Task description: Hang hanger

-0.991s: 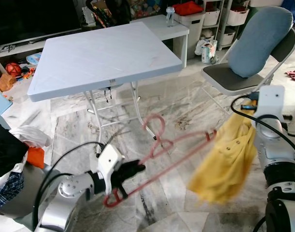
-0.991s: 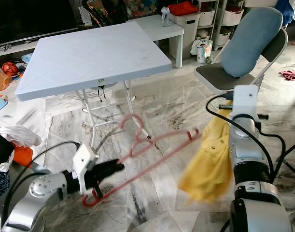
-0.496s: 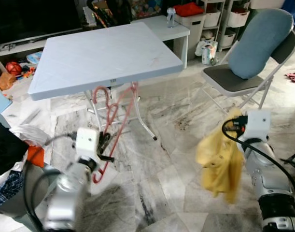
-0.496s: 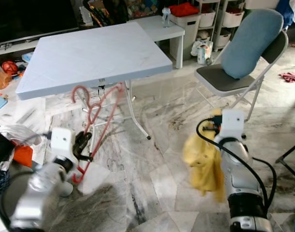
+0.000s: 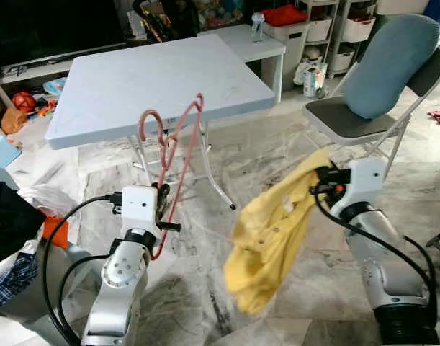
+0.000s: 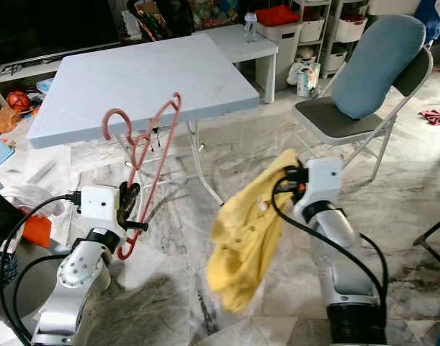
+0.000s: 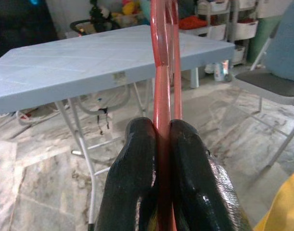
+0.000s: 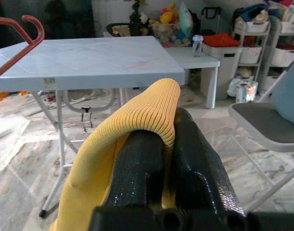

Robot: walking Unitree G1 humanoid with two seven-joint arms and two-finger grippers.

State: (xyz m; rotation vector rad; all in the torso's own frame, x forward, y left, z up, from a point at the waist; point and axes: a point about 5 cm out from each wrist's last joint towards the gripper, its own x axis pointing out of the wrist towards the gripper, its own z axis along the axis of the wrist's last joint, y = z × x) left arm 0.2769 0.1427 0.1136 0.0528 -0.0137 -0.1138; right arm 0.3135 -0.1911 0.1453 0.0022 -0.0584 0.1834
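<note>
Left of centre, the left end effector [image 5: 162, 205] is clenched on the red plastic hanger [image 5: 171, 155], held upright before the grey folding worktop [image 5: 133, 79]. At centre-right, the right end effector [image 8: 161, 159] grips a yellow knitted garment [image 5: 270, 231]. The garment-onto-hanger step seems in hand; next likely means bringing the collar to the hanger.

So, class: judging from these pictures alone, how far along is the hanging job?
Done: both items are picked up. The left gripper is shut on the red hanger, held upright in front of the folding table. The right gripper is shut on the yellow shirt, which dangles above the floor. In hand: bringing the two together; they are apart. Left: putting the shirt on the hanger, then hanging it.
</note>
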